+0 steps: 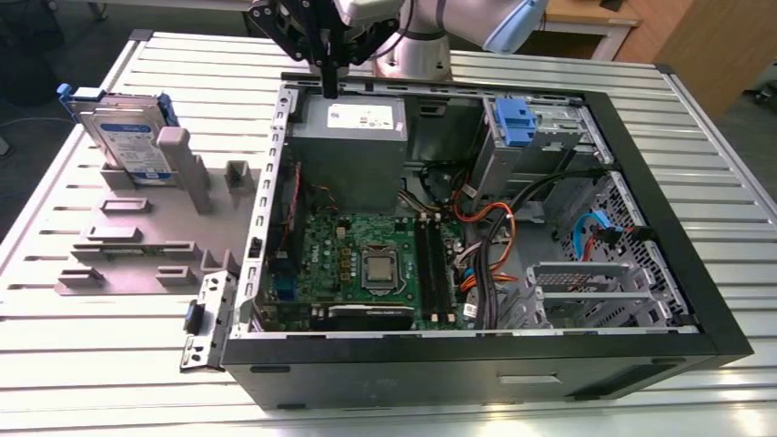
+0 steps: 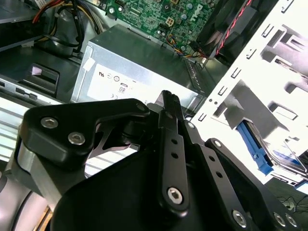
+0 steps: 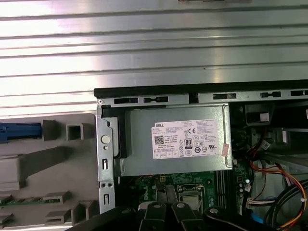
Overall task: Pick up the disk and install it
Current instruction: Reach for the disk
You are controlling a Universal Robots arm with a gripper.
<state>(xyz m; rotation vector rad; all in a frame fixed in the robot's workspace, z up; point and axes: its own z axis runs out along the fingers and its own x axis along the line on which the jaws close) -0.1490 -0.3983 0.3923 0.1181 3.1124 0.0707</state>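
The disk (image 1: 126,137), a silver drive with a white-and-blue label in a bright blue carrier, stands upright in a grey holder on the table, at the exterior view's left beside the open computer case. Its blue edge also shows in the second wrist view (image 2: 257,151) and the first wrist view (image 3: 19,131). My gripper (image 1: 327,86) hangs over the case's back edge, just above the grey power supply box, well to the right of the disk. Its fingers (image 2: 168,103) are pressed together, shut with nothing between them.
The open computer case (image 1: 486,350) fills the table's middle, with the power supply box (image 1: 346,137), motherboard (image 1: 364,264), cables, a blue latch piece (image 1: 516,123) and an empty drive cage (image 1: 583,291). A grey fixture (image 1: 134,241) lies left of it on the slatted metal table (image 1: 73,364).
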